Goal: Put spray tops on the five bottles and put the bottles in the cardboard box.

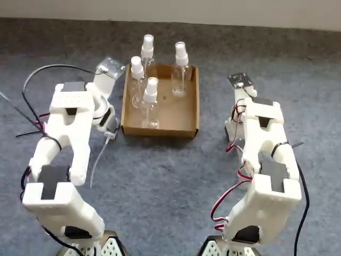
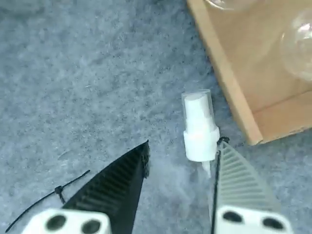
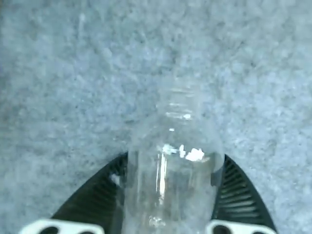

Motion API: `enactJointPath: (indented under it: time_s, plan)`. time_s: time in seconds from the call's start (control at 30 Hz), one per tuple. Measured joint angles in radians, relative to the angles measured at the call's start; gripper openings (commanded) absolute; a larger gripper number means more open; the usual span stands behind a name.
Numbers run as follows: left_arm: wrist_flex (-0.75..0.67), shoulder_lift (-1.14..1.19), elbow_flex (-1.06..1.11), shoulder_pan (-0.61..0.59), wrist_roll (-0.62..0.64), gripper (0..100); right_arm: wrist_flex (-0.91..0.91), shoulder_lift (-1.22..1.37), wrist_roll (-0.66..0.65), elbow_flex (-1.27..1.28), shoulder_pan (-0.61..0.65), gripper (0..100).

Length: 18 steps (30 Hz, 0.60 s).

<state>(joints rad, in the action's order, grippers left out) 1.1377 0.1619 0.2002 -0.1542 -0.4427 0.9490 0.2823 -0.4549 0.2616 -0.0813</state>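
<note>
At the front-left corner of the cardboard box, left claw: spread wide and pointing down at the table. Its pale finger touches the spray top and its dark finger stands apart from it.
Spray top: white, lying on the table just outside the box wall, with its thin tube trailing back toward the arm's base.
Left arm: folded forward, wrist bent down and turned toward the box.
Right claw: pinching a clear uncapped bottle between both dark fingers, its threaded neck pointing away from the wrist.
Right arm: stretched forward to the right of the box and well apart from it, wrist tipped down.
Box contents: three capped bottles stand upright inside. A fourth stands at the far rim, and I cannot tell whether it is inside or behind.
</note>
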Motion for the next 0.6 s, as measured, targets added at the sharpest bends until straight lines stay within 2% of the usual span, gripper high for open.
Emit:
enactJointPath:
  time_s: [0.5, 0.6]
  plan:
    - [-0.038, 0.238, -0.152, 0.008, 0.002, 20, 0.0, 0.0, 0.0, 0.0, 0.0, 17.9]
    - [-0.038, 0.264, -0.169, 0.008, 0.002, 15, 0.0, 0.0, 0.0, 0.0, 0.0, 17.9]
